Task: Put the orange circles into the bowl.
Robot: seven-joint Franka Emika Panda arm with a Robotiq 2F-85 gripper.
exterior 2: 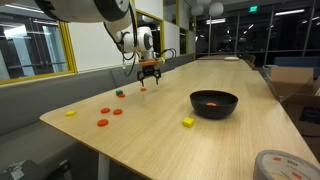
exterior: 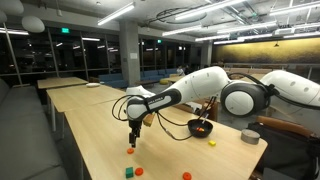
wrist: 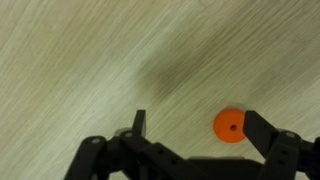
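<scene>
My gripper (wrist: 200, 128) is open and points down over the wooden table. In the wrist view an orange circle (wrist: 229, 126) with a small hole lies flat between the jaws, close to the right finger (wrist: 262, 132). Both exterior views show the gripper (exterior: 135, 130) (exterior 2: 148, 72) just above that circle (exterior: 130, 152). More orange circles (exterior 2: 105, 111) (exterior 2: 102, 123) (exterior: 139, 170) lie loose on the table. The black bowl (exterior: 201, 127) (exterior 2: 214, 103) stands apart from the gripper, and something orange shows inside it.
A small green block (exterior: 128, 171) (exterior 2: 119, 93) lies near the circles. Yellow pieces (exterior 2: 188, 122) (exterior 2: 70, 113) sit on the table, one near the bowl. A pale grey round object (exterior: 250, 136) (exterior 2: 283, 165) rests by the table edge. The wooden table (exterior 2: 150, 130) stretches between gripper and bowl.
</scene>
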